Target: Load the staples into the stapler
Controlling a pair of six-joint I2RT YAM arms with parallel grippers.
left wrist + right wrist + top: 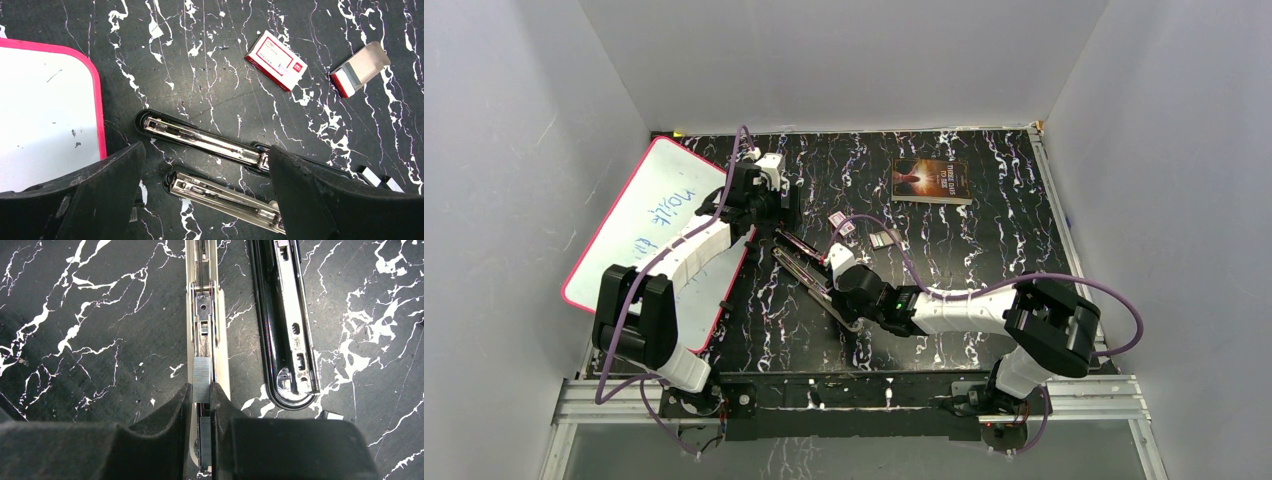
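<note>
The stapler point(816, 288) lies opened on the black marbled table. Its silvery magazine channel point(204, 310) runs up the middle of the right wrist view, and a long black-and-chrome part point(284, 330) lies beside it. My right gripper point(201, 390) is shut on a short ribbed strip of staples point(201, 379), holding it right over the channel. A second strip point(204, 435) lies lower in the channel between the fingers. My left gripper point(205, 150) hangs open above both stapler parts point(200, 140), touching nothing. From above, the left gripper point(779, 212) is at the stapler's far end and the right gripper point(829, 275) at its middle.
A closed red-and-white staple box point(276, 60) and an opened one point(359, 69) lie beyond the stapler. A pink-rimmed whiteboard point(654, 225) lies at the left. A book point(931, 181) sits at the back. White walls enclose the table.
</note>
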